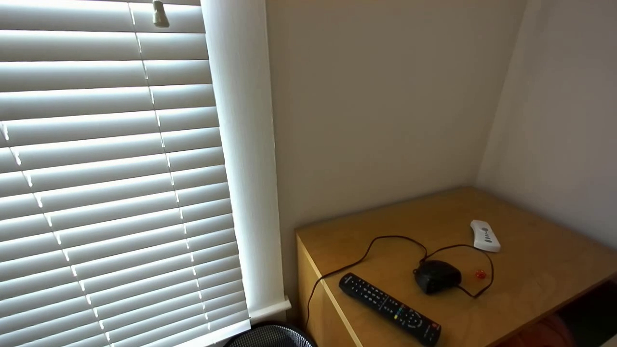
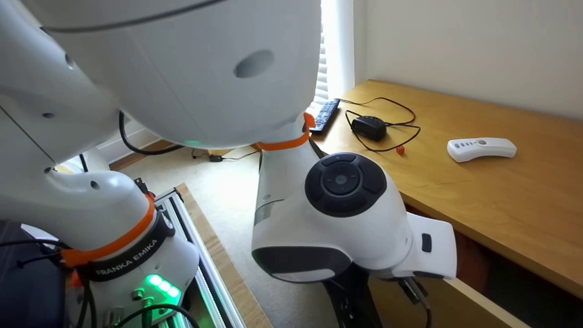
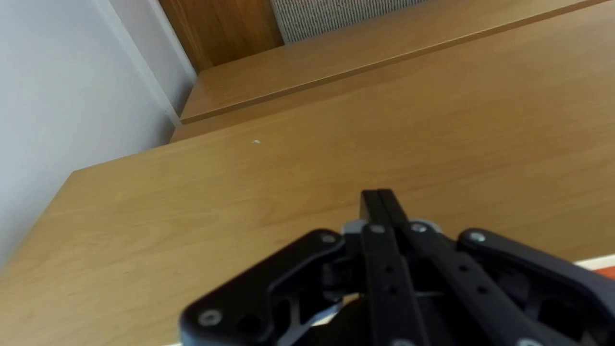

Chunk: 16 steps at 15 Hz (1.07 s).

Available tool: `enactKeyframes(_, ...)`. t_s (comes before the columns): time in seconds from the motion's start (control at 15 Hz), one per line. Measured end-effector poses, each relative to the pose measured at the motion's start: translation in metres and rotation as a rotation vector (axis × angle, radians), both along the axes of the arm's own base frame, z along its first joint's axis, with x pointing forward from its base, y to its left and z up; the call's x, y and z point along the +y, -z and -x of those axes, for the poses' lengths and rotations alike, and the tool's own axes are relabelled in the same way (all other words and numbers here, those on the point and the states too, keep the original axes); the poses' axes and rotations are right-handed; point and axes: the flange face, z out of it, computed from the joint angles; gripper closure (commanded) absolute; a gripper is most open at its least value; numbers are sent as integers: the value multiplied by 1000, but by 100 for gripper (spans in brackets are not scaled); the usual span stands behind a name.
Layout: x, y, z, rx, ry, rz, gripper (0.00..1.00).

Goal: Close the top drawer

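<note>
The top drawer stands open; the top edge of its wooden front (image 2: 485, 304) shows in an exterior view, with a gap between it and the dresser top's edge. A reddish thing (image 2: 471, 262) and dark space show in that gap. In the wrist view a broad wooden panel (image 3: 230, 192), apparently the drawer front, fills most of the picture. My gripper (image 3: 377, 192) is shut, fingertips together with nothing between them, over this panel. I cannot tell whether the tips touch it. In an exterior view the fingertips are out of view below the white wrist.
On the dresser top (image 1: 395, 221) lie a black remote (image 1: 390, 308), a black mouse-like device (image 1: 436, 276) with a cable, a small red item (image 1: 480, 273) and a white remote (image 1: 485, 236). A mesh bin (image 1: 270, 335) stands beside the dresser, near the window blinds.
</note>
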Motion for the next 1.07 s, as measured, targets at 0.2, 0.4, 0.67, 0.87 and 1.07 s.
enactKeyframes(0.2,0,0,0,0,0,0,100)
enactKeyframes(0.4,2,0,-2,-4,-6,-5,100)
enactKeyframes(0.67,14,6,-15,-20,-26,-34,100)
enactKeyframes(0.87,16,11,-19,-33,-29,-42,100)
enactKeyframes(1.07,18,16,-24,-69,-32,-40,100)
